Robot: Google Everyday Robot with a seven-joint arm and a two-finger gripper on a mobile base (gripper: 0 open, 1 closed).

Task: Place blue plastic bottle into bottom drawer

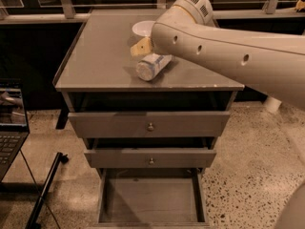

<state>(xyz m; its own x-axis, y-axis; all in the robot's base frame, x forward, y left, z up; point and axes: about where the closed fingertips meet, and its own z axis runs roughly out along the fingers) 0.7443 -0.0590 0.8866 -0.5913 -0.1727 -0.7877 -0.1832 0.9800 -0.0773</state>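
Grey-brown three-drawer cabinet (95, 63) stood mid-room and serves as the reference for everything here. Small clear plastic bottle with pale blue-white label (151, 67) lay on its side on the cabinet top, toward the front and right of centre, its near end pointing at the front edge. Round white bowl (142, 27) sat on the cabinet top behind the bottle, near the back edge, partly hidden by the arm.

Big cream-white robot arm (228, 56) came in from the right of the cabinet and crossed above its top. The gripper (142, 46) was low over the cabinet top, between bowl and bottle, with only a tan tip poking out left of the arm, just beside the bottle's far end. Released, clenched or grasping: cannot tell, the arm covers it. Contact with the bottle is also unclear.

Bottom drawer (151, 199), a wide shallow tray, was pulled well out at the cabinet base with its flat floor showing. The two drawers above had round metal knobs (150, 126).

Open laptop (9, 128) was left of the cabinet, with a thin black pole (45, 190) slanting on the speckled floor (248, 151) at its lower left.
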